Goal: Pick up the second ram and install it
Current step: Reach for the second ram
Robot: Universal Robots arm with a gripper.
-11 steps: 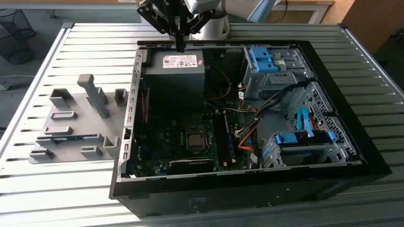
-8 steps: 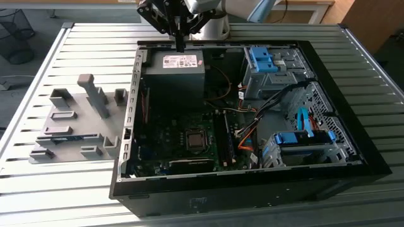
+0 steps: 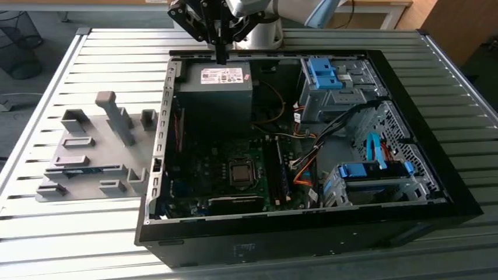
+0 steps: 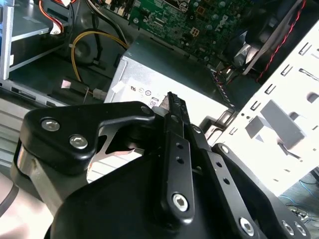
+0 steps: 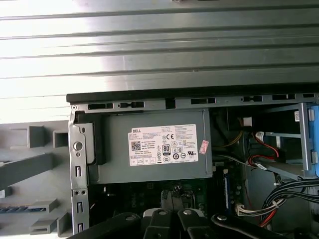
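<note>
Here, the pincer (image 3: 221,57) hangs over the back edge of the open computer case (image 3: 435,181), just above the grey power supply (image 3: 214,87) with its pale label. In the second wrist view its black fingers (image 4: 172,117) lie pressed together, so the pincer (image 4: 171,98) is clenched, and nothing shows between them. In the first wrist view the pincer (image 5: 177,196) sits over the edge of the power supply (image 5: 149,147) where it meets the dark motherboard.

The second ram (image 3: 81,170) is well apart from the pincer. It lies flat in a long slot of the grey fixture (image 3: 86,134), which sits on the slatted metal counter (image 3: 93,58) at the exterior view's left of the case. It reads as a thin blue-green strip between the fixture's grey blocks. The same strip shows in the first wrist view (image 5: 20,209), lying among the fixture's steps.

Inside the case the motherboard (image 3: 210,169) lies flat, with the long dark memory slots (image 3: 278,169) running beside the processor socket. Whether a stick already stands in one of those slots I cannot tell. 2 bright blue drive brackets show toward the exterior view's right, 1 near the back (image 3: 323,73) and 1 near the front (image 3: 362,170), with orange and black cables between them.
</note>
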